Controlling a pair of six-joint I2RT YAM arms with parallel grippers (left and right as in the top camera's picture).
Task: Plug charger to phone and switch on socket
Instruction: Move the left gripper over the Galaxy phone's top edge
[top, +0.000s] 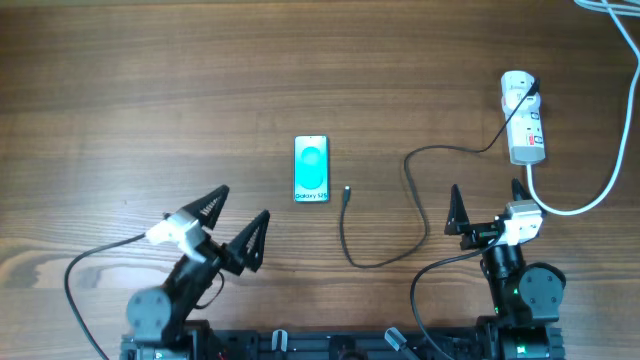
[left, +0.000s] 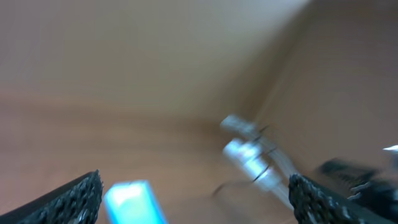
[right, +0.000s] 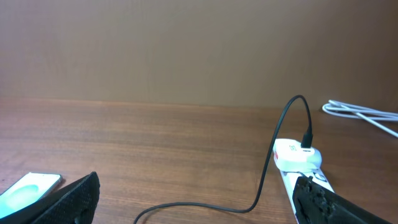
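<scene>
Jaws gape empty on left gripper (top: 243, 202) and right gripper (top: 485, 190); thin black charger cable (top: 346, 193) ends between them, beside cyan-screened phone (top: 312, 168), ready for plugging.

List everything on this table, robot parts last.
phone: one, cyan screen with dark text, middle of the table
charger: one, thin black cable, running from the socket in a loop to a tip just right of the phone, not plugged in
socket: one, white power strip with red and black markings, far right
white lead: one, white, curving from the socket off the right edge
table: one, brown wood
left gripper: one, black, near left, open
right gripper: one, black, near right, open
</scene>
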